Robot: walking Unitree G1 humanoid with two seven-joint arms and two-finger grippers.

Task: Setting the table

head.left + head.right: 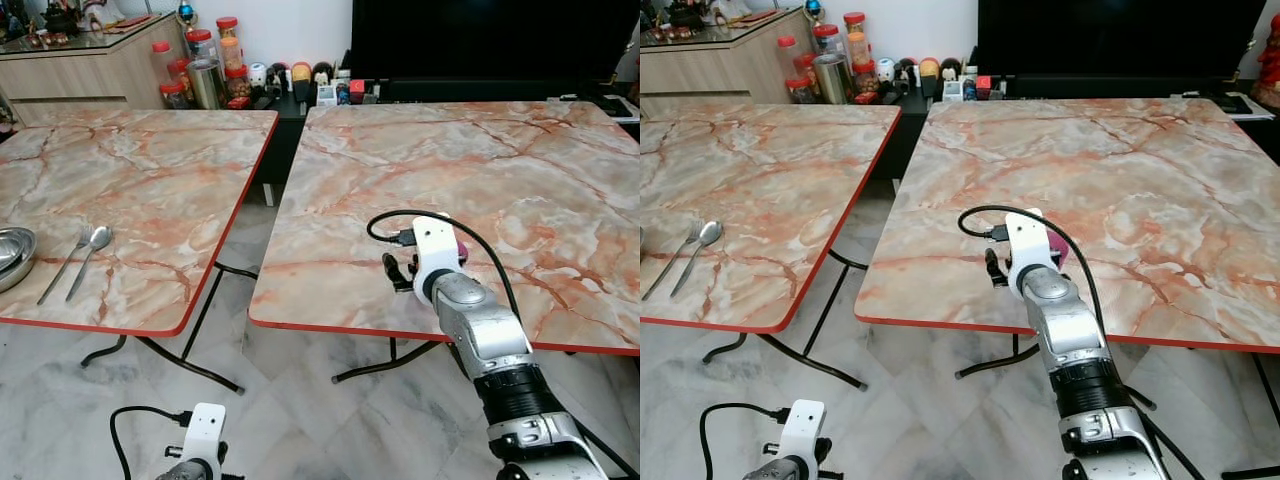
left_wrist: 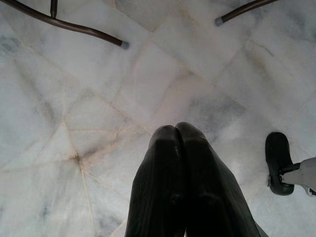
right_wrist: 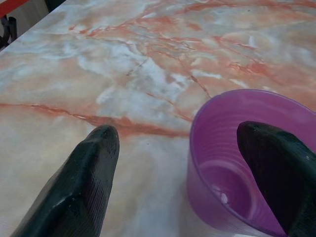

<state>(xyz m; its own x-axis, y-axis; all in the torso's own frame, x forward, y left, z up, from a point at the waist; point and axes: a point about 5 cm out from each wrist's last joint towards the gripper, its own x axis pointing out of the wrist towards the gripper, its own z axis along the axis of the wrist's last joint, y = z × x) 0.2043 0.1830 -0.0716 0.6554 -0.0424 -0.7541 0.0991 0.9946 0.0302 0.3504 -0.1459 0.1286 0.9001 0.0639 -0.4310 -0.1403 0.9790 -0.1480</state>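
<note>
Purple plastic cup point(image 3: 247, 168) upright on marble-patterned table point(image 1: 520, 170) — right gripper point(image 3: 190, 168) spread wide, one finger inside the rim, gripping nothing. Left gripper point(image 2: 180, 163) fingers pressed together, empty, over floor.

Both tabletops point(image 1: 560, 180) carry a glossy marble-look laminate — pink and cream veining, edged in smooth red trim. The purple cup point(image 3: 232, 163) is translucent plastic with fine ridges inside. The right gripper point(image 3: 197, 182) has matt black fingers point(image 3: 86, 173) of ribbed rubbery texture. The spoon point(image 1: 88, 255) and the bowl point(image 1: 12, 255) are shiny metal. The floor point(image 2: 98, 123) is polished pale marble tile — faintly veined.
</note>
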